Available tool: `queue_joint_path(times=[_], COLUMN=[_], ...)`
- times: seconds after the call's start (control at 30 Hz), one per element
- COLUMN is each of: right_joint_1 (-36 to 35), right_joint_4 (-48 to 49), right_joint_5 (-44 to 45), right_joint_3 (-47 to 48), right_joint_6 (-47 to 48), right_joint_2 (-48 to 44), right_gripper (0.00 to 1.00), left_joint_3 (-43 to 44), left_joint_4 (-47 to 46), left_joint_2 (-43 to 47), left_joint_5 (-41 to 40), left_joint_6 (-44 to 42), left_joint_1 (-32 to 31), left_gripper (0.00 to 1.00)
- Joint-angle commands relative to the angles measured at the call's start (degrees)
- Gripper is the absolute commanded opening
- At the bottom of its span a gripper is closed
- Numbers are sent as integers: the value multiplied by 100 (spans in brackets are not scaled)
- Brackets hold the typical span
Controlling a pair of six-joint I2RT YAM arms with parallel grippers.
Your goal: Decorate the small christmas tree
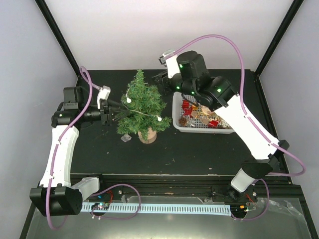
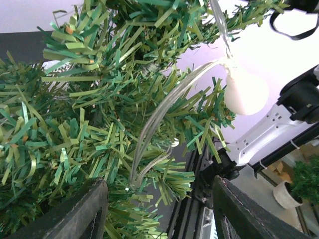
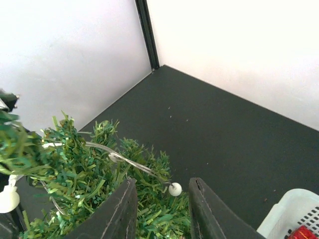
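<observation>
"Looking down from the top camera, what crowds the small christmas tree [image 1: 142, 104]?"

"You have it upright on its tan stump, near the middle of the black table [image 1: 199, 154]. A white basket [image 1: 199, 131] sits just to its right, holding red and gold ornaments [image 1: 188, 105] and a pine cone [image 1: 183, 120]. A small clear piece [image 1: 126, 138] lies beside the stump. A light string [image 1: 144, 113] with white bulbs [image 1: 128, 100] crosses the dark green branches. Your left gripper [image 1: 117, 115] pokes into the foliage from the left."

"And the left wrist view?"

"Your fingers [image 2: 75, 214] stand spread and grip nothing. Bristly branches fill the gap, and the clear wire loops down between them. One round bulb [image 2: 245, 92] hangs at the upper right."

"The right wrist view?"

"Your right gripper [image 3: 163, 181] hovers over the tree's branches, jaws a little apart. A small bulb [image 3: 175, 189] shows beyond the fingertips, and neither finger touches it. The wire runs left from it across the needles. The basket's corner shows at the lower right, with something red inside."
</observation>
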State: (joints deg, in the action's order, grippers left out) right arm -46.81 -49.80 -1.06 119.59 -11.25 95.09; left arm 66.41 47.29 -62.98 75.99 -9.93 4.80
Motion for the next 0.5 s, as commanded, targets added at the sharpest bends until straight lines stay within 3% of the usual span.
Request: queue_joint_path(times=[0.0,0.23,0.47], right_joint_1=[90,111,112], right_joint_4=[309,280,117], right_joint_5=[237,394,450], right_joint_3=[-138,-629,-1769], right_joint_6=[-109,-343,-584], right_joint_2=[-369,-884,-1818], right_gripper=[31,28,29], left_joint_3=[325,728,1445], left_joint_4=[770,1380,2891], left_joint_2=[136,315,247], left_joint_5=[-336,-723,-997], left_joint_6=[-663,-881,-2018], left_joint_1=[25,311,679], left_gripper=[59,58,56])
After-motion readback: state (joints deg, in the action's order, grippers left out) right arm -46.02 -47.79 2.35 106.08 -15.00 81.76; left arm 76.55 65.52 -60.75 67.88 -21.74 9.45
